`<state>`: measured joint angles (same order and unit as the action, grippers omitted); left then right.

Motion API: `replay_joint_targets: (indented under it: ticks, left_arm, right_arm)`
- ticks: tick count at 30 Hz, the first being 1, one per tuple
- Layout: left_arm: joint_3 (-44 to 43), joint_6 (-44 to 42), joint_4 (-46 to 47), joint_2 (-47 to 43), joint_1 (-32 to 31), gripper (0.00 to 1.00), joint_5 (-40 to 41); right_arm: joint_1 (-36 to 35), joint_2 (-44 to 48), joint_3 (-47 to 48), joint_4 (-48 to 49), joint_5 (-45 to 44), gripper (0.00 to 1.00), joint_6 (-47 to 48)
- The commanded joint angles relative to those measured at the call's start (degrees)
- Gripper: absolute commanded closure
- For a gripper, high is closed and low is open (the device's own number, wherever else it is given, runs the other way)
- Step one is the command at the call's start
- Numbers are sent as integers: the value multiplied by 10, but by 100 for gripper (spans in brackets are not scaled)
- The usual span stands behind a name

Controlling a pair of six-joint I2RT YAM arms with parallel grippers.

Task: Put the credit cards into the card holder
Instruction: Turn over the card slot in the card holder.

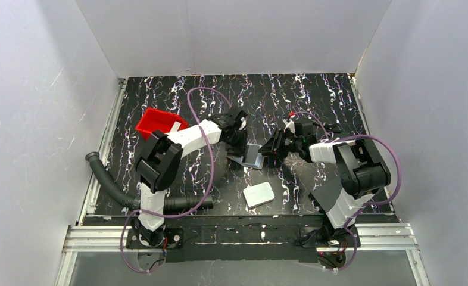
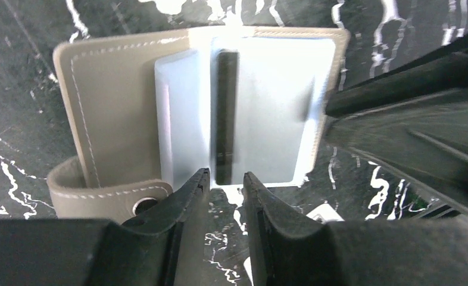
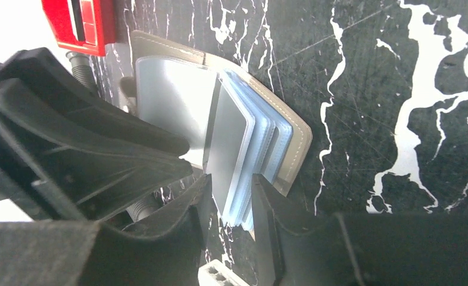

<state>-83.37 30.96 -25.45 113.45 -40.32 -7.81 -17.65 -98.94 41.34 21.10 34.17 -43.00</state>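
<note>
The card holder [image 1: 252, 156] lies open on the marbled table between both grippers. It is taupe leather [image 2: 112, 107] with a snap strap and pale plastic sleeves. A pale grey credit card [image 3: 228, 143] stands tilted up among the blue-tinted sleeves [image 3: 261, 137]. My right gripper [image 3: 231, 190] is open, its jaws on either side of the near end of that card and the sleeves. My left gripper [image 2: 222, 179] is open by a narrow gap at the holder's near edge, with the near edge of a sleeve and the table showing between its fingers. A pale card face [image 2: 273, 113] shows in the left wrist view.
A red open tray [image 1: 158, 122] sits at the back left. A thicker white rounded slab [image 1: 259, 194] lies in front of the holder. A black corrugated hose [image 1: 109, 182] runs along the left side. The right gripper's body [image 2: 404, 119] crowds the holder's right edge.
</note>
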Motion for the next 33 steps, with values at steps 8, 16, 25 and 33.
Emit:
replay_joint_targets:
  ticks: [8, 16, 25, 33]
  left_arm:
    - [37, 15, 14, -22, 10, 78, -19]
    - [39, 15, 16, -18, 11, 80, -22]
    - [48, 21, 27, -17, 10, 82, -28]
    - [59, 26, 45, -36, 11, 79, -42]
  right_arm:
    - [-7, -15, 6, 36, 13, 59, -13]
    - [-19, -35, 10, 65, 18, 58, -33]
    - [-42, -21, 23, 70, 17, 59, -46]
    - [-56, -32, 37, 100, 13, 57, -74]
